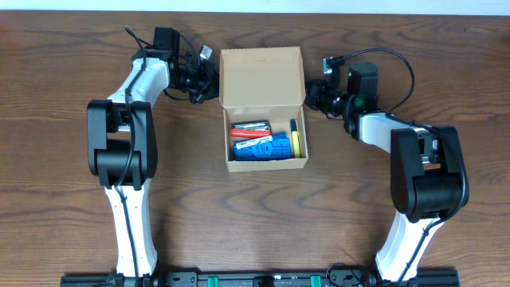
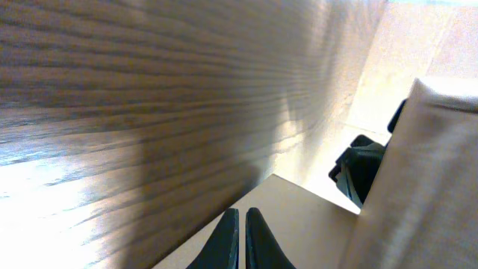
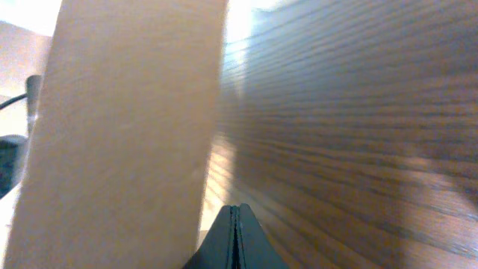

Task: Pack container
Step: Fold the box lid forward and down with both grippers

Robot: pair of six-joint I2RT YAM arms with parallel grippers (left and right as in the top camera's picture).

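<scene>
**Counter** (image 1: 64, 199): dark brown wood with fine, streaked grain. **Container** (image 1: 263, 76): plain tan cardboard, no print. Within the container, a blue item (image 1: 261, 148) lies at 6 o'clock, a red-orange item (image 1: 249, 127) with pale markings at 10 o'clock, and a yellow item (image 1: 294, 142) with a black end at 3 o'clock. **Left arm** (image 1: 131, 215) and **right arm** (image 1: 402, 231): white shells with black joints. **Left end effector** (image 2: 241, 214) and **right end effector** (image 3: 237, 209): black.

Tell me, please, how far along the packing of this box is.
Done: red markers, a blue item and a yellow marker lie inside the container. In hand: the left hand and right hand, both shut, sit at either side of the open lid. Left: folding the lid down.
</scene>
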